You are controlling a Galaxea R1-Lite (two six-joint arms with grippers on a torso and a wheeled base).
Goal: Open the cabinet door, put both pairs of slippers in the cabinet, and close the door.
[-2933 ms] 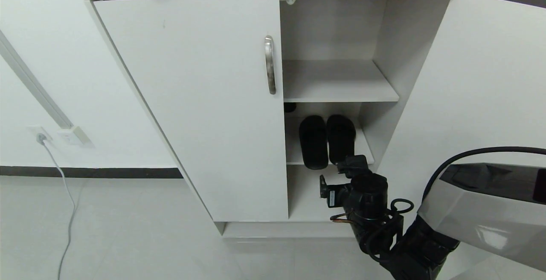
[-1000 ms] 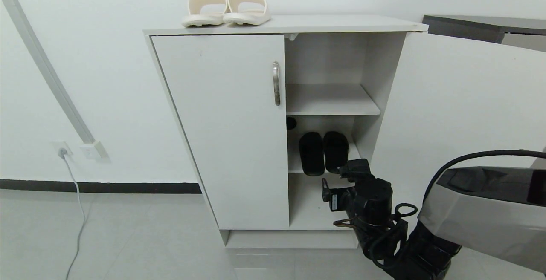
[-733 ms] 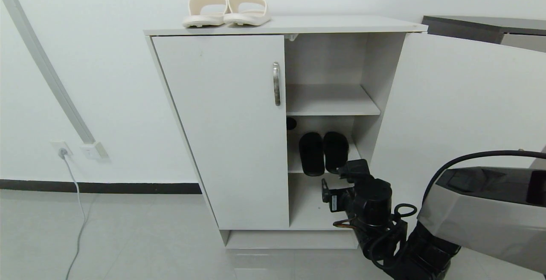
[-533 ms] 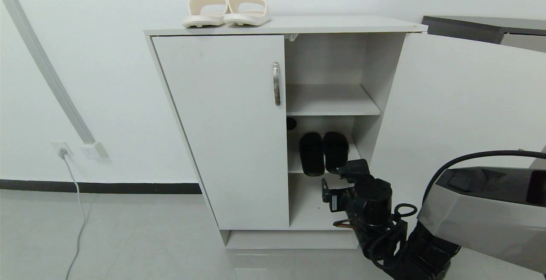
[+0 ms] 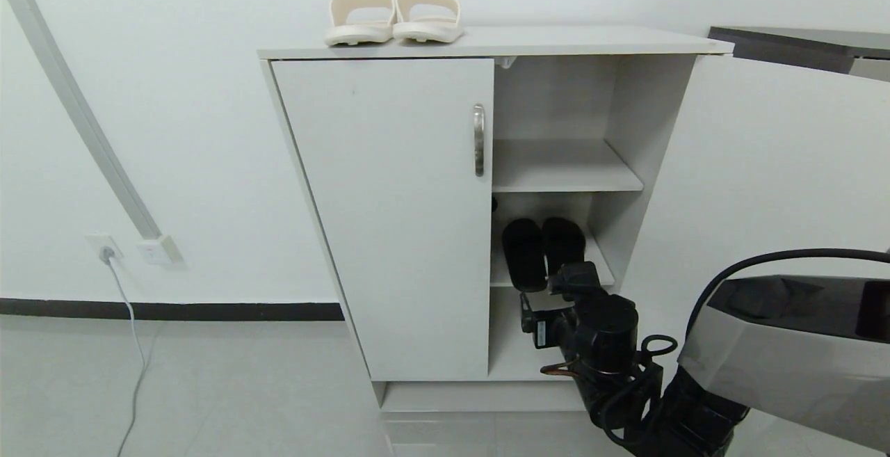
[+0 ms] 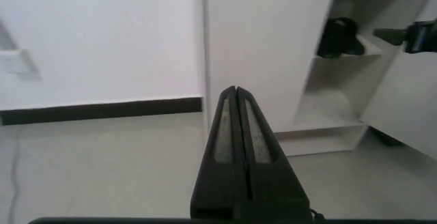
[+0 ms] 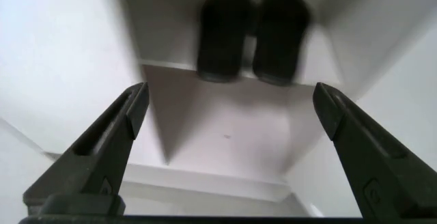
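Viewpoint shifted, cabinet (image 5: pixel 389 220) on floor (image 5: pixel 229 401), white wall (image 5: pixel 174 130)

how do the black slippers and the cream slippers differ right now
Colour: the black slippers are dark, the cream slippers pale.
Place: the black slippers lie inside the cabinet on its lower shelf; the cream slippers sit out on the cabinet's top.
Task state: the black slippers are already stowed, the cream slippers not yet.
Shared: each pair lies side by side, the two slippers close together.
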